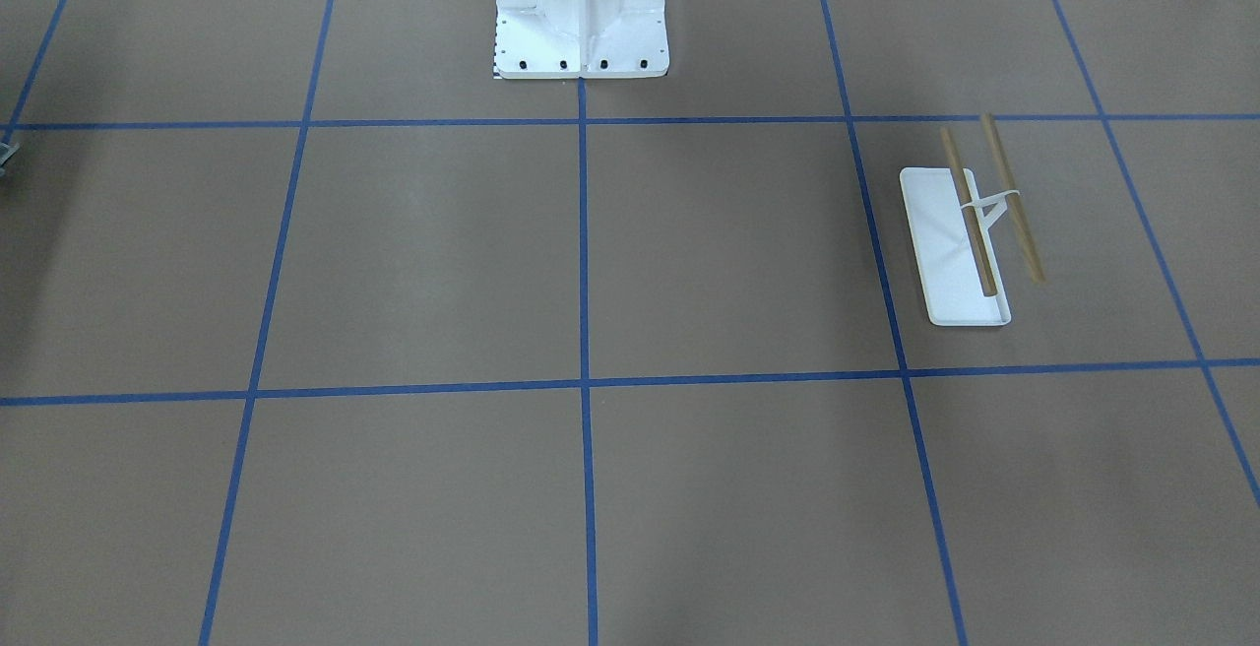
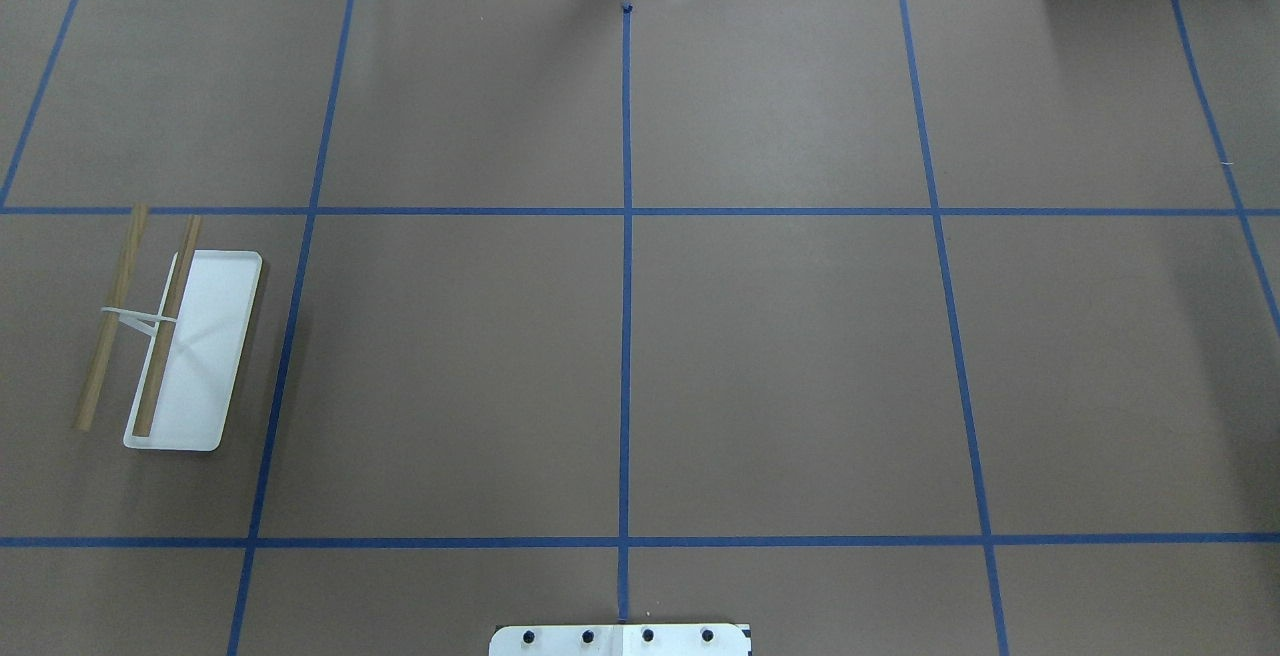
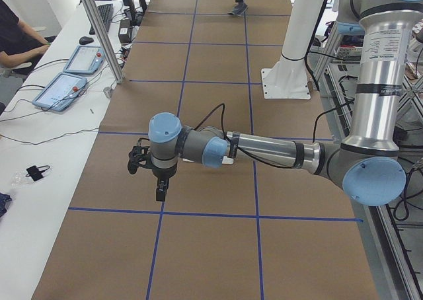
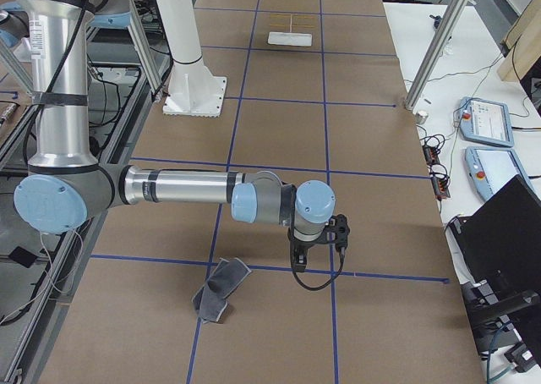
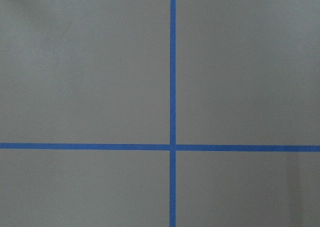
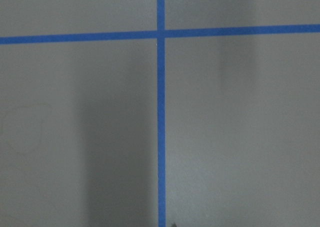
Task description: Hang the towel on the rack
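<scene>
The towel (image 4: 221, 289), a crumpled dark grey cloth, lies on the table at the robot's right end, and shows far off in the exterior left view (image 3: 238, 8). The rack (image 2: 190, 346) stands bare at the table's left end, with a white tray base and two wooden rods (image 1: 1009, 195). My right gripper (image 4: 317, 247) hangs over the table to the right of the towel, apart from it. My left gripper (image 3: 157, 181) hangs over the table near the rack. Both grippers show only in the side views, so I cannot tell whether they are open or shut.
The table is covered in brown paper with a grid of blue tape (image 2: 626, 266). The white bolted robot pedestal (image 1: 581, 11) stands at the table's mid back edge. Both wrist views show only paper and tape. An operator and teach pendants (image 3: 66, 82) are at a side desk.
</scene>
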Controlling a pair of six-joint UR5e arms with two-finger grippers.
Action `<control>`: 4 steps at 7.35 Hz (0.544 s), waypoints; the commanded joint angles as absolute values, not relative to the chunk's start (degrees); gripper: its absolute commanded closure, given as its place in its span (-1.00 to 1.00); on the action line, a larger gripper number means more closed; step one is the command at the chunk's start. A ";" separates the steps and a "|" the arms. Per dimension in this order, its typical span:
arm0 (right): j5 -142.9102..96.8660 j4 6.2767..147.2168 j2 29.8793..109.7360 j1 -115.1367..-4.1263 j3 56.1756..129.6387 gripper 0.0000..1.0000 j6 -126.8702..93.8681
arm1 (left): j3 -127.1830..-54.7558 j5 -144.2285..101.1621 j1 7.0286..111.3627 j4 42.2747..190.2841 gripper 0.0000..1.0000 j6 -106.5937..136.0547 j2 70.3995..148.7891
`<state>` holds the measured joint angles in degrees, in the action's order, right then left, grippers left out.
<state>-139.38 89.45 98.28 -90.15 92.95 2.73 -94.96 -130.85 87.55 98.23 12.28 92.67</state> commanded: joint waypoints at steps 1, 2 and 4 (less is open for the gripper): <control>-138.96 84.56 104.48 -89.91 92.29 -1.00 3.69 | -95.10 -131.22 87.54 98.26 -0.97 12.39 92.81; -137.48 84.55 105.20 -89.91 91.33 -1.00 3.52 | -95.18 -131.22 87.54 98.35 -0.97 12.39 92.81; -134.91 84.64 105.90 -89.13 89.83 -1.00 3.78 | -95.54 -132.44 87.54 98.26 -0.97 12.39 92.81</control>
<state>-136.12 84.71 105.15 -89.63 90.95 3.55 -95.40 -131.54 87.54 98.28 12.39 92.80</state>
